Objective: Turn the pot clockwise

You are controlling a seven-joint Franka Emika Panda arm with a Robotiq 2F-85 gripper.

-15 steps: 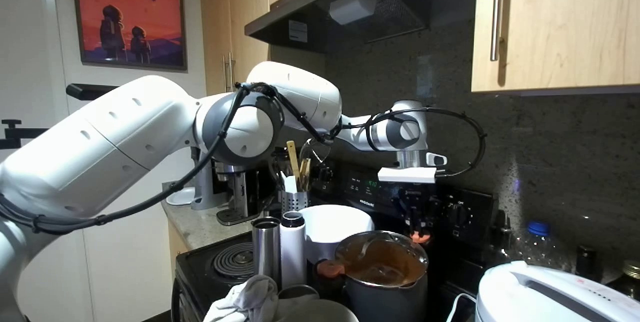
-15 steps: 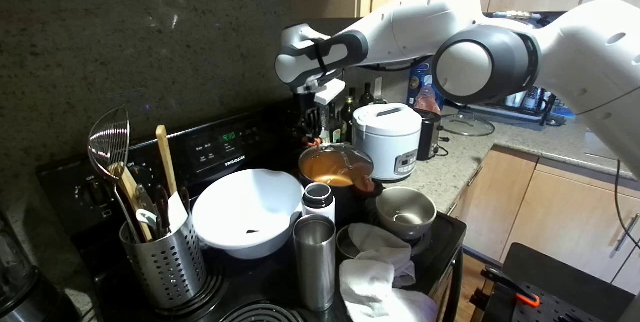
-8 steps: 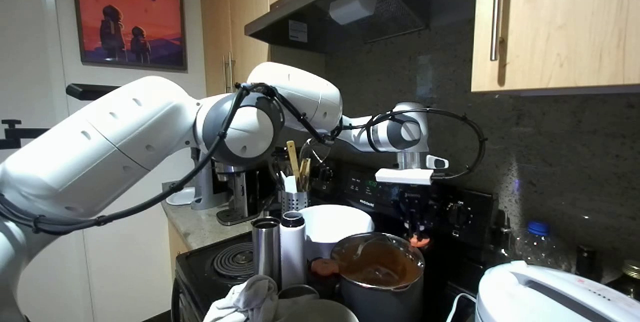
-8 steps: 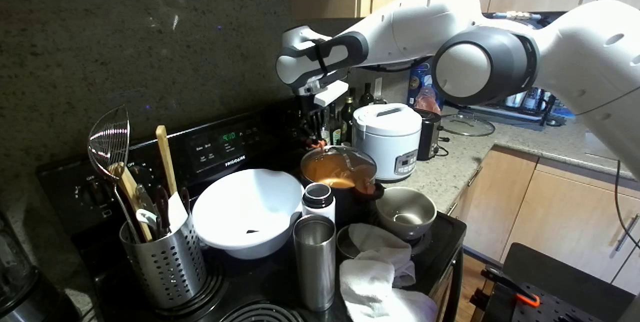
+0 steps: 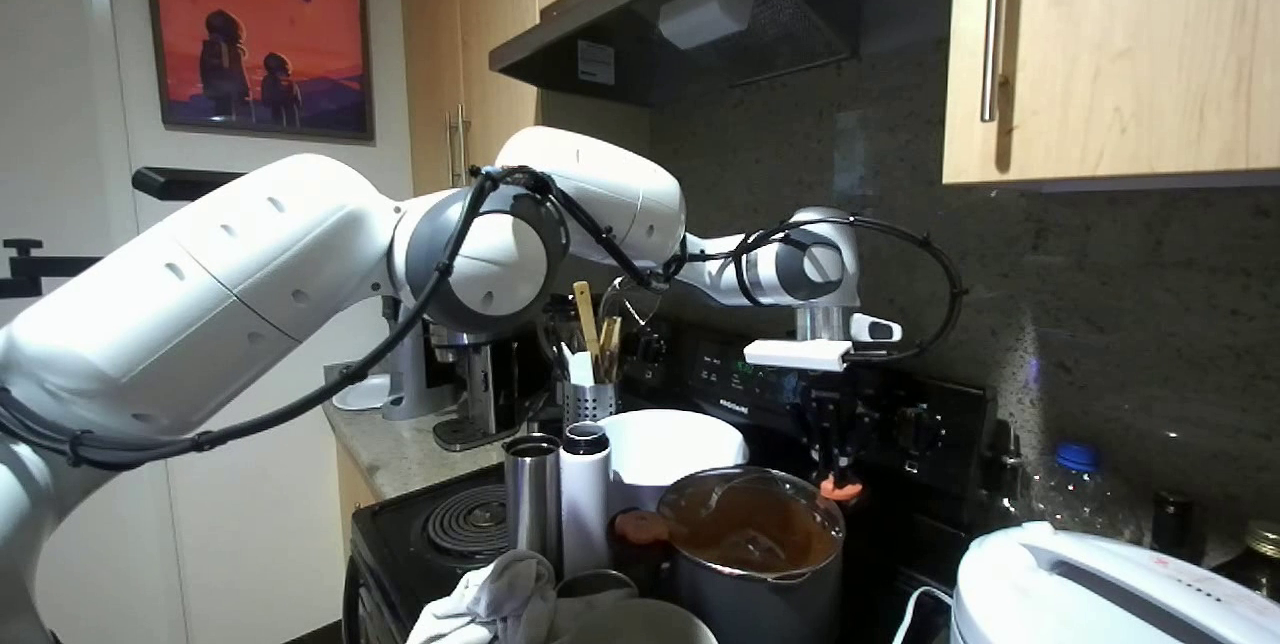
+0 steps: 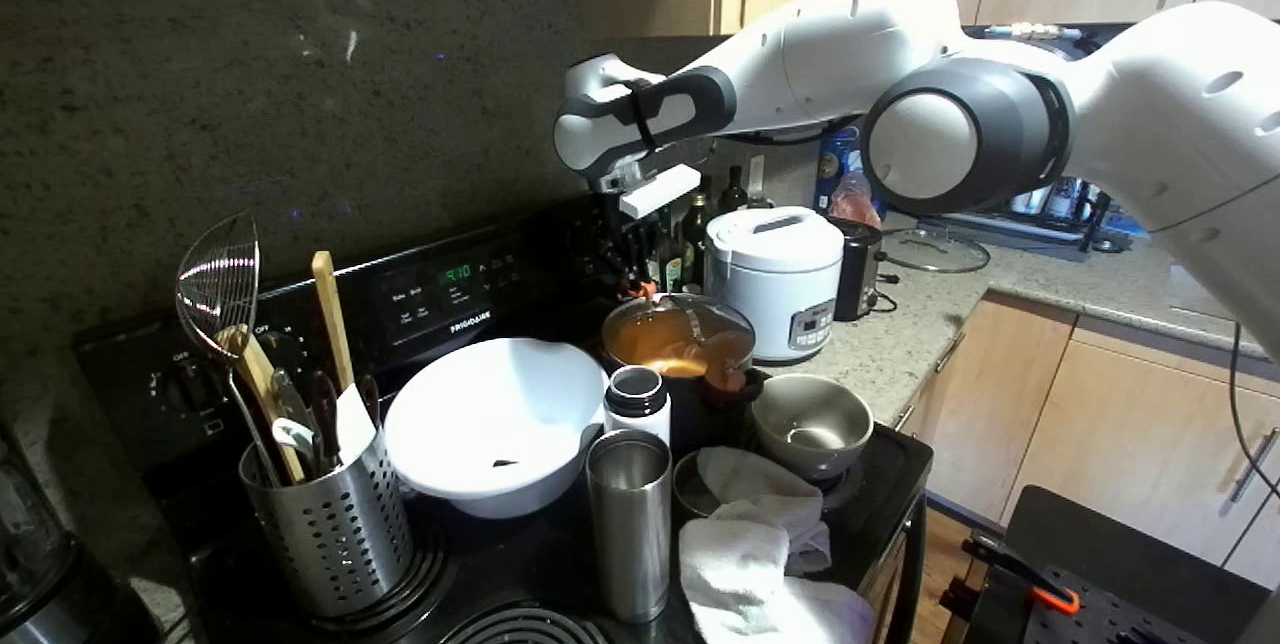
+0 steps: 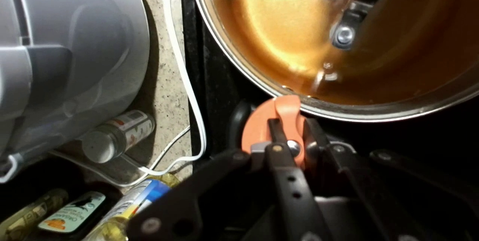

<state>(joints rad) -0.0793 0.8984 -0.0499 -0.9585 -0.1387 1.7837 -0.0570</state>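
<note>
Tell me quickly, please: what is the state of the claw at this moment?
Claw: closed, holding the orange handle grip of the pot.

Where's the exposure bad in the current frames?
Wrist view: blown-out glare over the pot by the frame's top edge; lower right nearly black, hiding parts of the claw. In an exterior view: the white bowl looks washed out inside.

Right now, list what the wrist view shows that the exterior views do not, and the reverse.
Only the wrist view: the word ORGANIC, legible on a pale green label.
Only the exterior views: the white bowl, the steel tumbler and the towel.
Shared by both: the pot, its orange handle cover, the end effector and the rice cooker.
</note>
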